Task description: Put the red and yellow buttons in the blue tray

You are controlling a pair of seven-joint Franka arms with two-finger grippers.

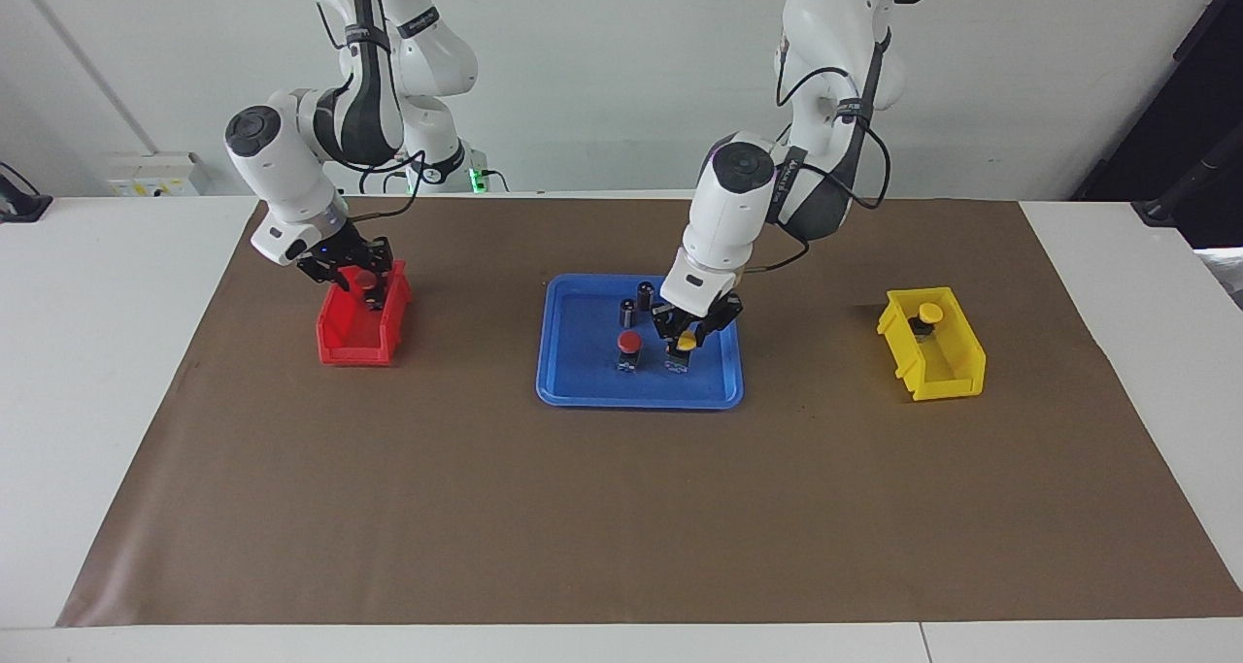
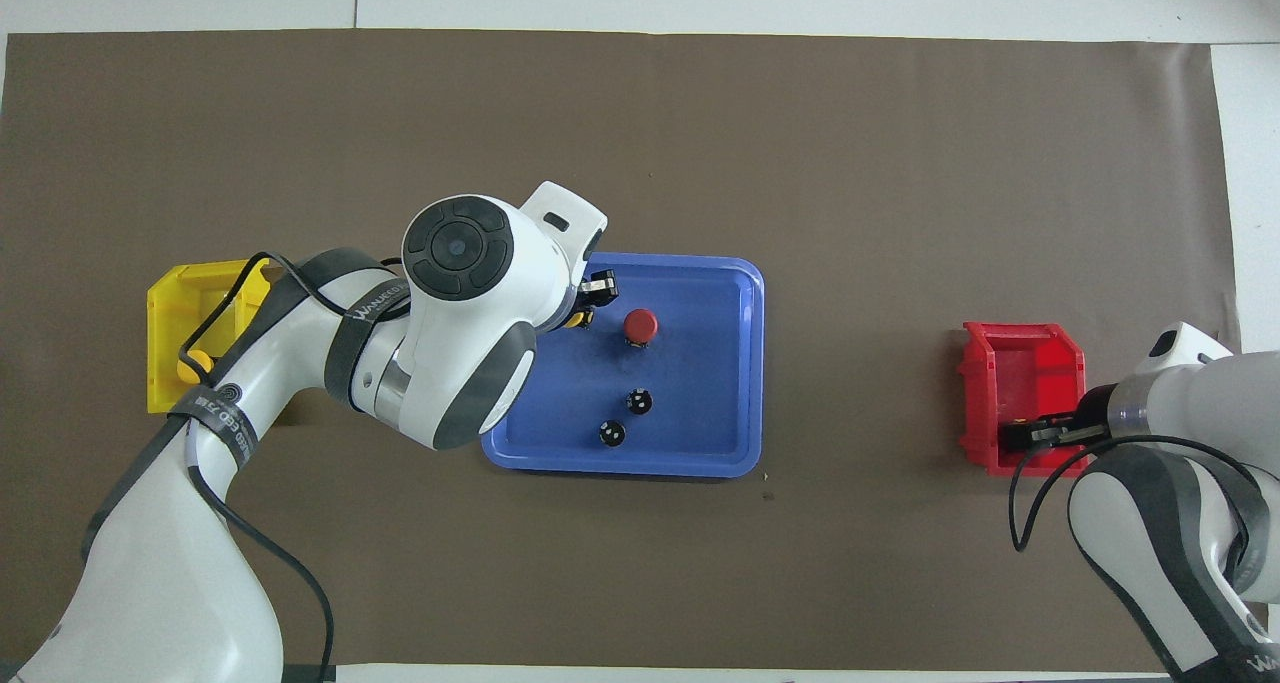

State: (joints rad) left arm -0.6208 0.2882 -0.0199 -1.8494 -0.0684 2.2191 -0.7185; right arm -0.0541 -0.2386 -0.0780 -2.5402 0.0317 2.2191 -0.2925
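The blue tray (image 1: pixel 583 383) (image 2: pixel 722 363) lies mid-table. In it stands a red button (image 1: pixel 629 343) (image 2: pixel 640 324). Right beside that one, toward the left arm's end, my left gripper (image 1: pixel 686 332) (image 2: pixel 586 309) is shut on a yellow button (image 1: pixel 686 340), low in the tray. A second yellow button (image 1: pixel 930 313) (image 2: pixel 192 366) sits in the yellow bin (image 1: pixel 947 372). My right gripper (image 1: pixel 361 283) (image 2: pixel 1030 435) is at the red bin (image 1: pixel 354 338), around another red button (image 1: pixel 364 280).
Two dark capless cylinders (image 1: pixel 645 294) (image 1: pixel 628 311) stand in the tray's part nearest the robots. The yellow bin is at the left arm's end of the brown mat, the red bin (image 2: pixel 1020 368) at the right arm's end.
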